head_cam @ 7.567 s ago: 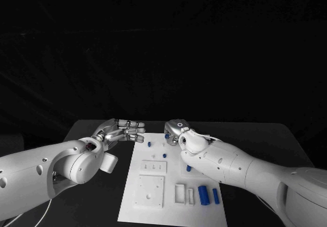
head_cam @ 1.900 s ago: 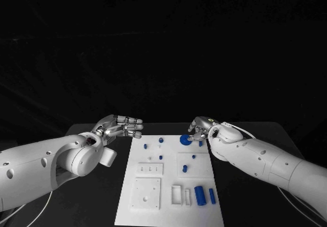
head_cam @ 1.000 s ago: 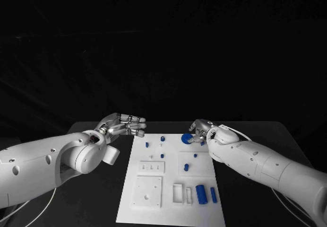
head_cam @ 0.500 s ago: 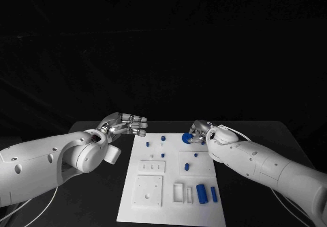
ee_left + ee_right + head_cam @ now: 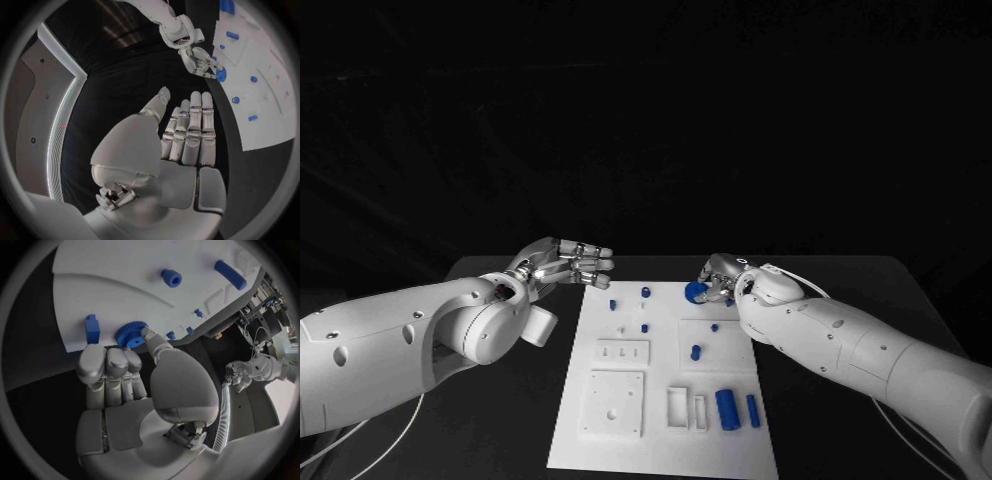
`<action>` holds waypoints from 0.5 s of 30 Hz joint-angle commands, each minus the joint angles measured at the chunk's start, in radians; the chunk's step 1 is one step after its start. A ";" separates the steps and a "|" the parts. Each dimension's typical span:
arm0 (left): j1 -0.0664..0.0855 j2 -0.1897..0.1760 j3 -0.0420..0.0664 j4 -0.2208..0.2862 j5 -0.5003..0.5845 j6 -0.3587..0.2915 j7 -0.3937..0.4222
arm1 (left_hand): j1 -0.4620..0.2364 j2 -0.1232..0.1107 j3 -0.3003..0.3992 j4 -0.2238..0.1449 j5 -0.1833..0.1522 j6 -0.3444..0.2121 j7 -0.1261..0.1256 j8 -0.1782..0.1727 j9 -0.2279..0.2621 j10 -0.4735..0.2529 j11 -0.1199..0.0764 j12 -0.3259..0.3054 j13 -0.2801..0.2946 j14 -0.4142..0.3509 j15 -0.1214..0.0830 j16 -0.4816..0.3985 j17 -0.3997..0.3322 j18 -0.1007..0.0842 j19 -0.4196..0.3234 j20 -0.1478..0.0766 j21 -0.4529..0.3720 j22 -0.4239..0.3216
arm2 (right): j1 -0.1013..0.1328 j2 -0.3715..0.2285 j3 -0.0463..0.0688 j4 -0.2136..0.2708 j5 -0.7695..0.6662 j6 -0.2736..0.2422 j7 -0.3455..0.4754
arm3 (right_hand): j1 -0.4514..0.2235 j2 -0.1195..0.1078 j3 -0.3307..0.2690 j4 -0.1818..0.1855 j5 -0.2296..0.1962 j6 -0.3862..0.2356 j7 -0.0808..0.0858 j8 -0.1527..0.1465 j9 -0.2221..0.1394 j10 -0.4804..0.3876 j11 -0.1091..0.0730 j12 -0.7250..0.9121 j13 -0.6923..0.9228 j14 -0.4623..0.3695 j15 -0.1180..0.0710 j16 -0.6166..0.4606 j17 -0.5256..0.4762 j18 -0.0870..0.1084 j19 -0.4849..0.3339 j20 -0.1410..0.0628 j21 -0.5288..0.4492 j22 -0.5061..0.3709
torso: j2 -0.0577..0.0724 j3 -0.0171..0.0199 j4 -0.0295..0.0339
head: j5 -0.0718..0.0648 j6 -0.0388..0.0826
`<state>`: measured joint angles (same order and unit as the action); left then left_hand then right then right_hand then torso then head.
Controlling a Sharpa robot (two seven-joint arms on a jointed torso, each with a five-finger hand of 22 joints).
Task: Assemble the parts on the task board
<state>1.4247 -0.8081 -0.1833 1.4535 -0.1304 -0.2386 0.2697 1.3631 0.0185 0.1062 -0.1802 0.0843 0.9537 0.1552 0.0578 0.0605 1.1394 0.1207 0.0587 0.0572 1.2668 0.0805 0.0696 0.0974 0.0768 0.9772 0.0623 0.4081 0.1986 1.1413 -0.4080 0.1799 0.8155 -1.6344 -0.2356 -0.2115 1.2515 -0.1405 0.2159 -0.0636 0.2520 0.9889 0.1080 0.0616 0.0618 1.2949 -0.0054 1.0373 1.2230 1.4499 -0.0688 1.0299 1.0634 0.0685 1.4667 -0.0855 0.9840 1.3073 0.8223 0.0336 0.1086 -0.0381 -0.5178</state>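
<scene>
1. The right hand (image 5: 720,279) pinches a round, toothed blue gear (image 5: 130,334) at the far right corner of the flat white task board (image 5: 635,445).
2. The gear's flat face tilts toward the board.
3. The left hand (image 5: 564,265) hovers left of the board, fingers extended together, holding nothing.

One white task board (image 5: 668,395) lies on the counter (image 5: 877,290). It carries one blue gear (image 5: 695,292), two blue cylinders side by side (image 5: 738,409) and several smaller blue pieces (image 5: 646,293).

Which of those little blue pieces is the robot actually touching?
The round toothed blue gear at the task board's far end, at the right hand's fingertips. The other blue pieces lie untouched.
</scene>
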 commanded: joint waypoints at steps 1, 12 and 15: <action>0.001 0.002 0.001 0.002 -0.003 0.013 0.003 | 0.003 -0.004 0.001 0.004 0.006 -0.005 0.003 0.004 0.001 -0.007 0.003 0.001 0.001 -0.003 0.002 0.000 0.001 -0.004 -0.009 0.001 0.004 0.001 | 0.001 0.002 0.000 0.001 0.001 0.006 0.004 | 0.007 0.002 -0.029 0.004 0.009 -0.019 0.001 -0.001 0.000 -0.002 0.005 -0.003 -0.002 0.003 0.000 -0.007 0.000 0.005 0.008 -0.001 -0.001 0.126 | 0.000 0.0001 -0.0001 | 0.001 -0.001; 0.001 0.004 0.001 0.002 -0.004 0.014 0.001 | 0.004 -0.004 0.001 0.004 0.006 -0.004 0.004 0.003 0.001 -0.009 0.003 0.002 0.001 -0.004 0.002 0.000 0.001 -0.003 -0.009 0.002 0.005 0.001 | 0.004 0.011 -0.001 -0.005 0.001 0.010 0.005 | 0.013 0.012 0.020 -0.004 -0.037 0.035 -0.006 0.000 0.001 -0.002 -0.001 -0.003 -0.003 0.004 -0.003 -0.006 0.002 0.004 0.008 -0.002 0.001 0.127 | 0.000 0.0005 -0.0001 | 0.003 0.003; 0.001 0.004 0.001 0.002 -0.004 0.015 0.000 | 0.004 -0.004 0.000 0.004 0.006 -0.001 0.003 0.004 0.001 -0.011 0.004 0.002 0.001 -0.004 0.002 0.000 0.001 -0.003 -0.009 0.002 0.005 0.000 | 0.004 0.013 -0.002 -0.007 0.000 0.015 0.004 | 0.006 0.012 0.098 -0.022 -0.069 0.065 -0.012 -0.001 0.000 0.000 -0.002 -0.001 -0.001 0.004 -0.004 -0.007 0.002 0.002 0.007 -0.003 0.003 0.127 | 0.000 0.0013 -0.0002 | 0.003 0.001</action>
<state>1.4247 -0.8063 -0.1833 1.4533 -0.1313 -0.2381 0.2659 1.3630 0.0185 0.1062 -0.1802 0.0843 0.9537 0.1552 0.0578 0.0605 1.1345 0.1256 0.0587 0.0572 1.2668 0.0805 0.0696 0.0974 0.0771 0.9736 0.0659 0.4081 0.1986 1.1451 -0.3962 0.1787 0.8092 -1.6327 -0.2354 -0.2120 1.2609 -0.1312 0.3057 -0.0839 0.1886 1.0478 0.0970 0.0616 0.0616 1.2954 -0.0020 1.0373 1.2217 1.4499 -0.0689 1.0271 1.0645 0.0686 1.4666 -0.0856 0.9839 1.3081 0.8223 0.0339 0.1087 -0.0349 -0.5157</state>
